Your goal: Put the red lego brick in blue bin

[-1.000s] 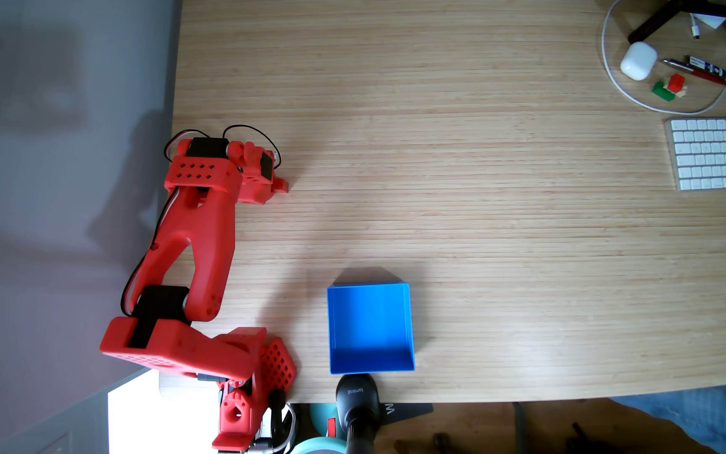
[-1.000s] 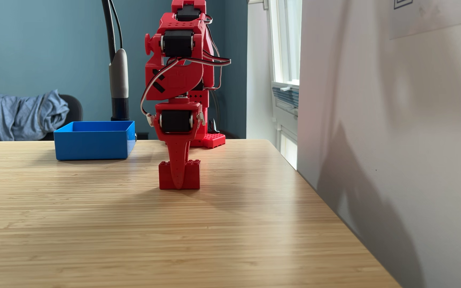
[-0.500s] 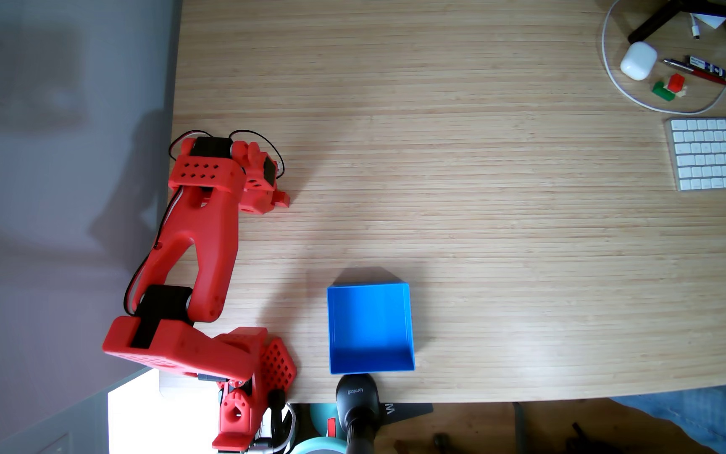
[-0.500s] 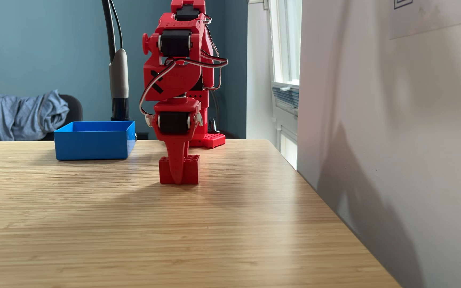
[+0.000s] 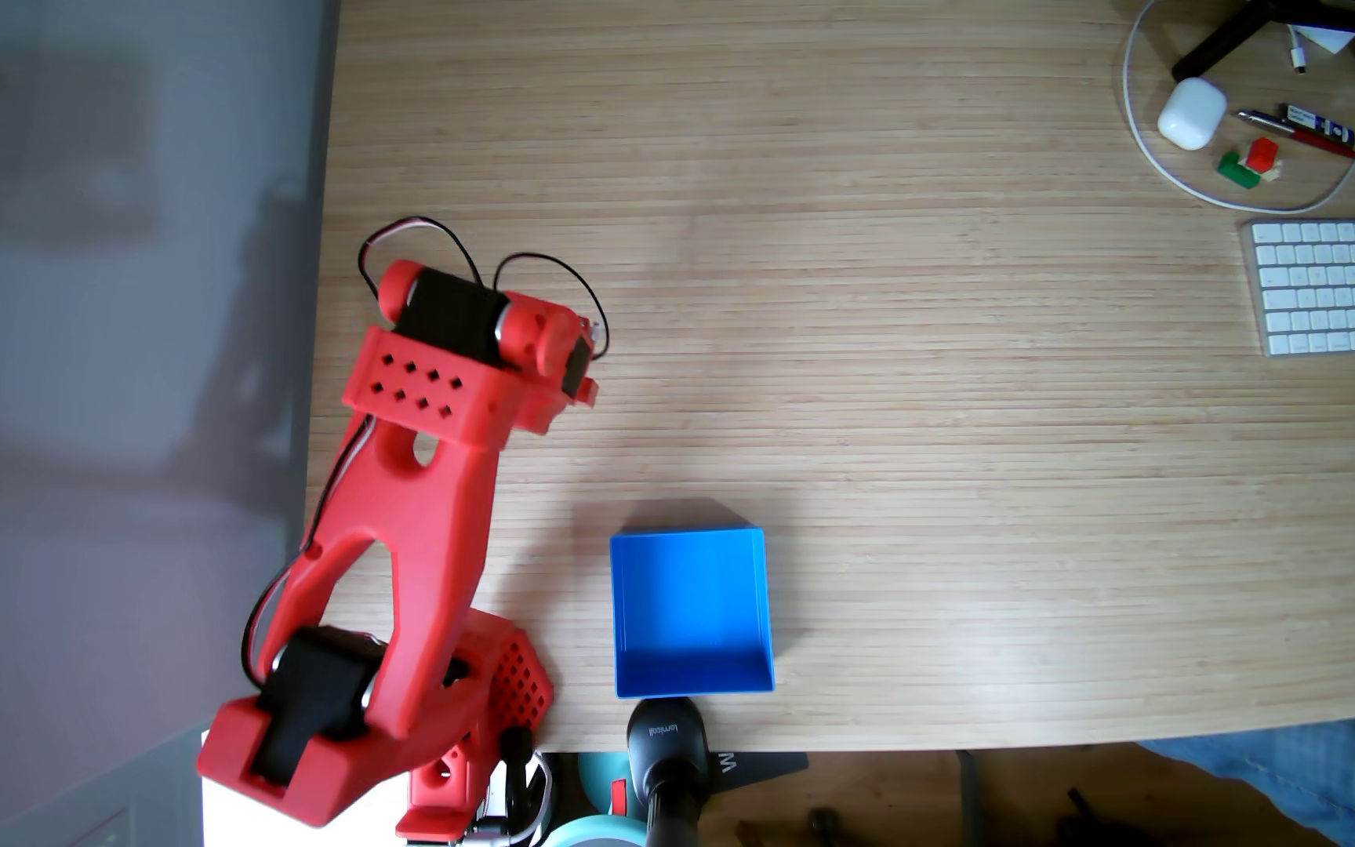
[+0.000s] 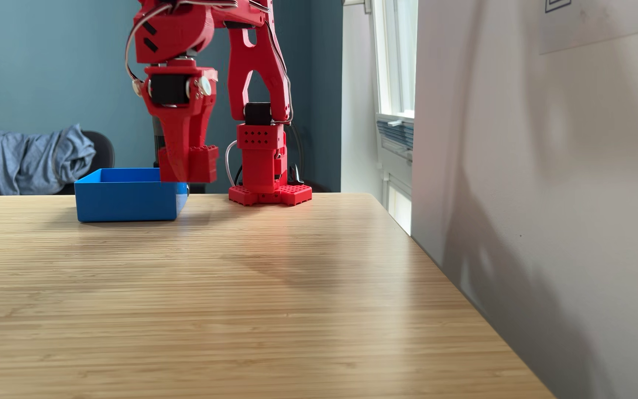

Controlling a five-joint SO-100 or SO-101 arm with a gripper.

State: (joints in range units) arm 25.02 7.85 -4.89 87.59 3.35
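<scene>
A wooden table [image 5: 902, 407] is filling most of a fixed view seen from above. Towards two o'clock a white case [image 5: 1191, 113] is lying inside a loop of white cable [image 5: 1147, 155]. Just beside it, at its four o'clock, a pen [image 5: 1297, 133] and a small green-and-red block [image 5: 1249, 163] are resting. At three o'clock a white keyboard [image 5: 1342, 287] is running off the edge. At six o'clock a black lamp base [image 5: 664, 745] is sitting at the table's rim.

In a fixed view from table level, a grey-blue garment [image 6: 31, 159] is hanging over a dark chair [image 6: 102, 153] at nine o'clock, and a window [image 6: 394, 57] is letting in light at one o'clock.
</scene>
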